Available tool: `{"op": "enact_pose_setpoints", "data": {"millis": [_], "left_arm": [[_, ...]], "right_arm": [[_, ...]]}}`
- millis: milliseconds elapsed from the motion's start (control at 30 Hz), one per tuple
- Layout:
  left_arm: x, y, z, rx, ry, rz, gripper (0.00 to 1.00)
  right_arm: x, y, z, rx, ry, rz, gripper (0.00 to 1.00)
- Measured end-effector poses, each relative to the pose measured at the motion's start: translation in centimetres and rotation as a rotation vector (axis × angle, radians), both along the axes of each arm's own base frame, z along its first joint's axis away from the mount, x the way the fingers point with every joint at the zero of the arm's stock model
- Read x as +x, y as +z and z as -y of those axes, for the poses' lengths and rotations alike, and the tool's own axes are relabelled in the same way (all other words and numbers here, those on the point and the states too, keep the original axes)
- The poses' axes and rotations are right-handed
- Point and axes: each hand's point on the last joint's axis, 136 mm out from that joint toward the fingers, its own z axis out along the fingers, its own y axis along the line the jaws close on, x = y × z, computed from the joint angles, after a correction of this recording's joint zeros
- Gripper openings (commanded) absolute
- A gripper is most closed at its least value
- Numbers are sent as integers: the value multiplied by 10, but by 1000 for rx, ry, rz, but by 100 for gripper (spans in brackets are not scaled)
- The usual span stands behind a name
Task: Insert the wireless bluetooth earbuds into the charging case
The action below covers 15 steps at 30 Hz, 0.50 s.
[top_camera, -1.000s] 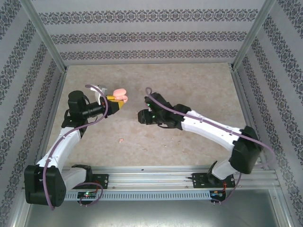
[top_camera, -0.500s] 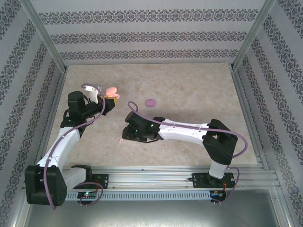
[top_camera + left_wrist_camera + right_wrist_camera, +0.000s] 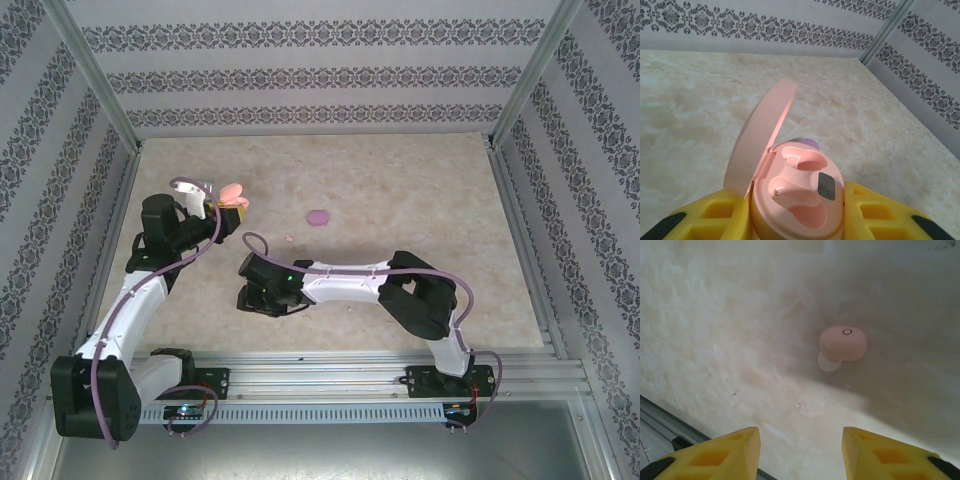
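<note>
My left gripper [image 3: 232,203] is shut on a salmon-pink charging case [image 3: 800,192], held up off the table. Its lid [image 3: 762,137] stands open and both sockets are empty. A pale pink earbud [image 3: 842,343] lies on the table ahead of my right gripper [image 3: 801,452], which is open with nothing between its yellow fingertips [image 3: 727,450]. From above, the right gripper [image 3: 250,296] hangs low over the near-left part of the table and hides that bud. A tiny pale speck [image 3: 289,238], perhaps another bud, lies further back.
A purple oval case [image 3: 318,216] lies on the beige table [image 3: 400,190] at mid depth; its top peeks out behind the pink case [image 3: 811,143]. Patterned walls and metal posts ring the table, with a rail along the near edge [image 3: 330,372].
My right arm has swung from mid-table to the near left and come down over the pink bud, uncovering the purple case. The left gripper with the case has moved a little to the left.
</note>
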Motion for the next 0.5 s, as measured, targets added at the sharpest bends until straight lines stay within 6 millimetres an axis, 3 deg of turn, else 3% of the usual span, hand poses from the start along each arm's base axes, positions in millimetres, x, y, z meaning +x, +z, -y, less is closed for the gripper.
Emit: {"op": "enact_pose_setpoints", "data": {"millis": [200,500], "left_arm": [[-5,-2,-1,5,4,-1,32],[-7,-9,-2,17,9,-17,32]], "right_arm": [[6,-2,4,-22,-5,-3,46],[35,-1,6,-56,-2,26,44]]}}
